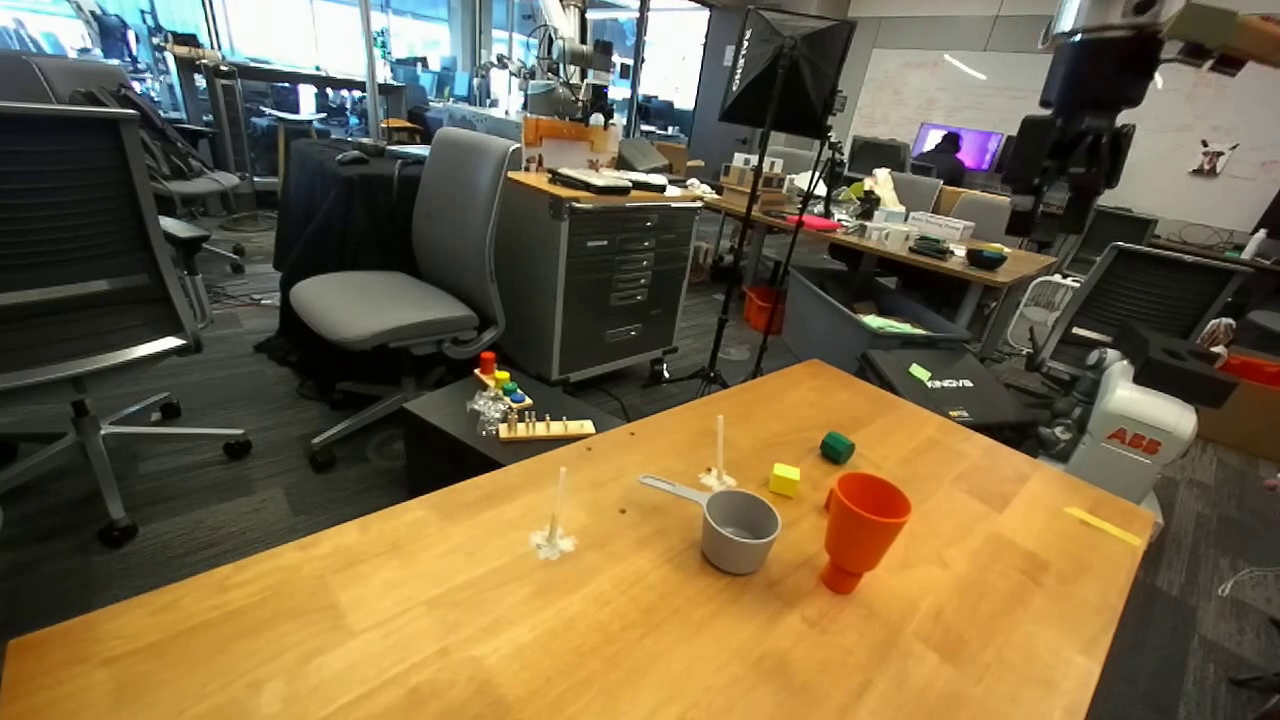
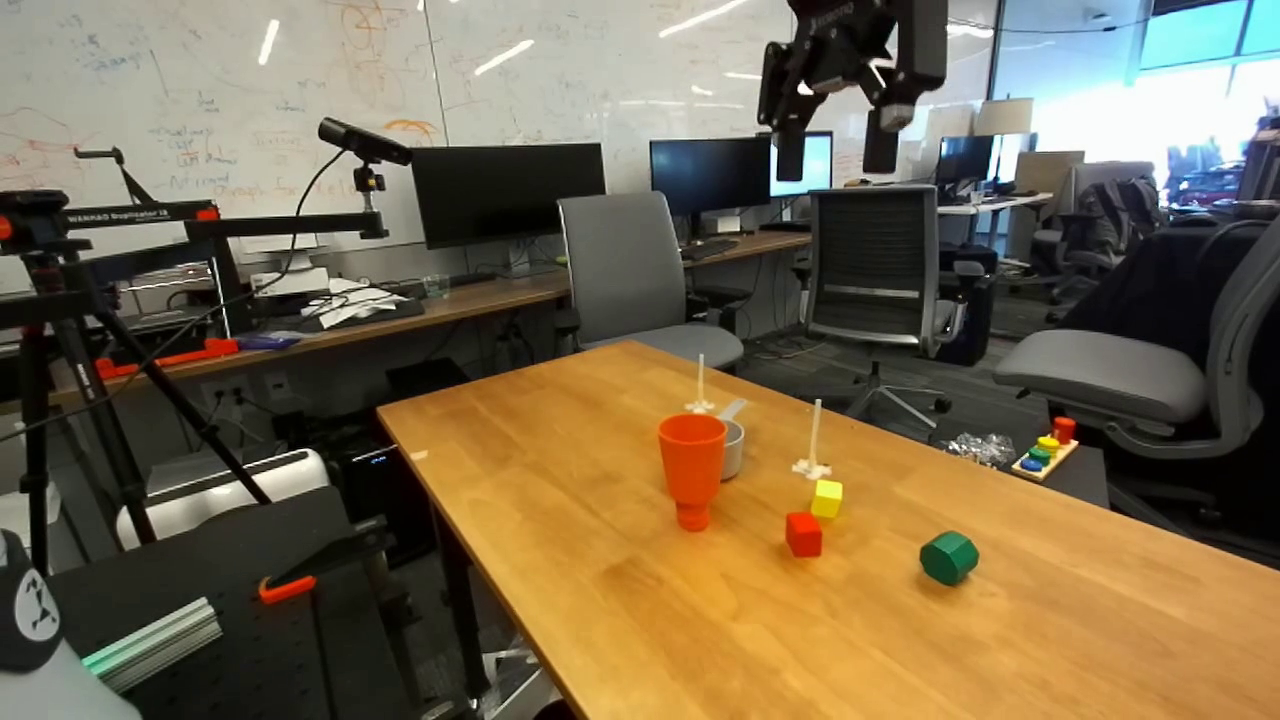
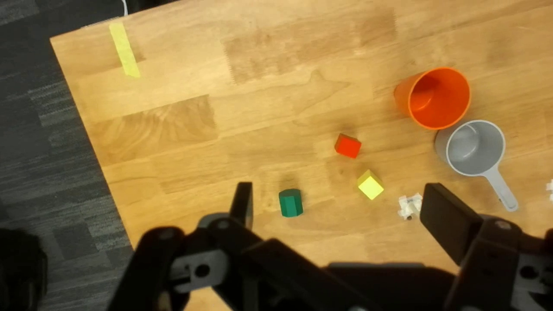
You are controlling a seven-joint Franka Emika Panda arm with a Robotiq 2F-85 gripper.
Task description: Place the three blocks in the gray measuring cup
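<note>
Claw [image 3: 338,196] high over the table [image 3: 259,103], fingers spread wide, nothing in its grasp. All three blocks lie loose on the table; gray measuring cup [image 3: 475,149] stands upright, no block visible inside. None placed.

Positions, taken from the claw in the wrist view: green block [image 3: 290,203] shows in the gap, off-center toward the left-side finger [image 3: 243,203]. Yellow block [image 3: 370,185] also in the gap, to the other side of center and slightly ahead of the fingertips. Red block [image 3: 348,146] further ahead, close to the center line. Gray cup ahead and outside the right-side finger [image 3: 451,218], handle running back and outward. Orange cup [image 1: 860,540] farther ahead, just beside the gray one; a gap shows between them in an exterior view.

Key relation (judgement): green lies on its side, axis seemingly crosswise to the line joining the fingertips, so closing at the present angle should meet its flanks. Needs a sideways shift toward the left-side finger, then a long descent; height makes the true offset hard to read. Yellow sits diagonal to the fingers; a wrist turn probably called for. Watch: white peg [image 1: 719,448] near yellow, likely in the right-side finger's way. Order of picks unknown.
</note>
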